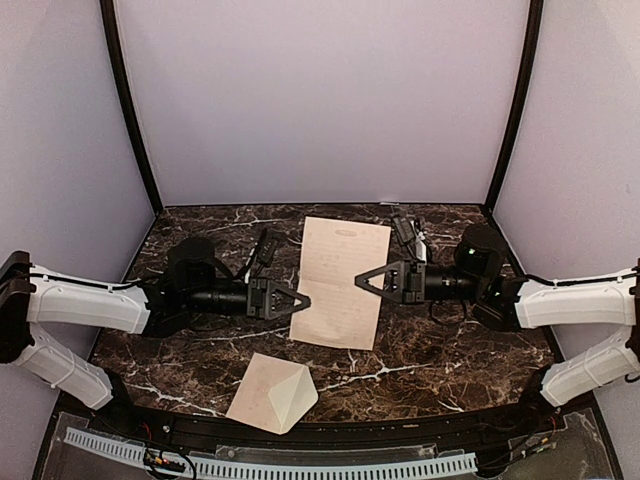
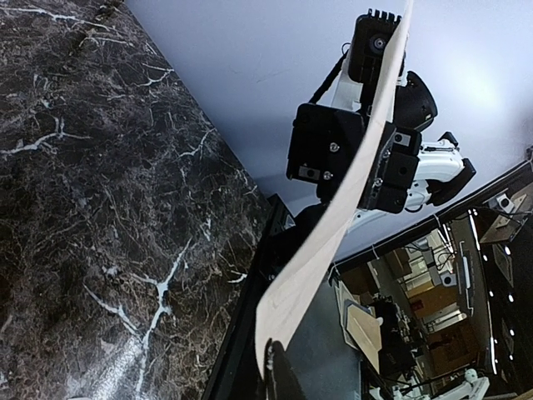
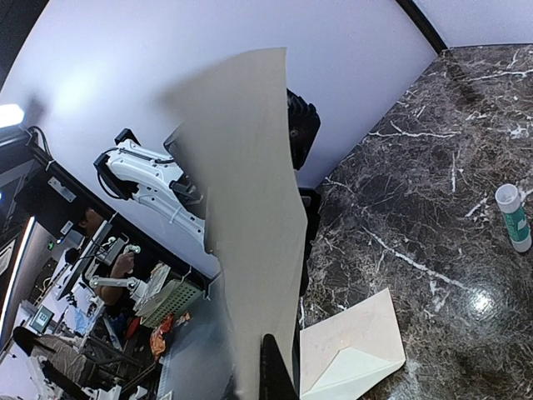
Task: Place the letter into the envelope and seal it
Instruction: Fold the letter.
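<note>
Top external view: over the middle of the marble worktop (image 1: 450,350) the letter (image 1: 340,260) hangs lifted, its long axis running from far edge to near edge, its faint writing unreadable. The envelope (image 1: 262,395) lies by the near edge, in front of the letter and closer to the left arm. The left gripper (image 1: 303,300) and right gripper (image 1: 360,281) pinch the letter's opposite sides. A green-labelled tube (image 3: 514,218) is illegible.

Dark marble table (image 1: 450,350), envelope (image 1: 272,392) near front edge; small white tube (image 3: 514,215)
</note>
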Controlling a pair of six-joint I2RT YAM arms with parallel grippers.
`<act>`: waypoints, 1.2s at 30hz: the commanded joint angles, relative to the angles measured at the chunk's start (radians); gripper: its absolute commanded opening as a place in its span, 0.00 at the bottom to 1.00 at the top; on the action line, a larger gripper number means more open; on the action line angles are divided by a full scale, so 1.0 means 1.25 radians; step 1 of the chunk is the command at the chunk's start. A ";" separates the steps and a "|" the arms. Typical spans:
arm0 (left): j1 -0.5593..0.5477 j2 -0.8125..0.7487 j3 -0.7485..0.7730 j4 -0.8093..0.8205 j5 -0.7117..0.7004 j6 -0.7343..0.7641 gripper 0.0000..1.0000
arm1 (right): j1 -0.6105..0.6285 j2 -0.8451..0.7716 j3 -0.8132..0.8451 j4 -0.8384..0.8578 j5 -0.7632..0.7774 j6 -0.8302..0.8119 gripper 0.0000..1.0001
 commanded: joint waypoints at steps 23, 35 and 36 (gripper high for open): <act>-0.004 -0.152 0.190 -0.539 -0.065 0.517 0.00 | -0.050 -0.364 0.056 -0.342 0.247 -0.177 0.86; -0.006 -0.174 0.245 -0.683 -0.082 0.746 0.00 | -0.073 -0.312 0.210 -0.542 0.299 -0.271 0.96; -0.006 -0.173 0.246 -0.684 -0.077 0.749 0.00 | -0.073 -0.299 0.218 -0.551 0.299 -0.278 0.96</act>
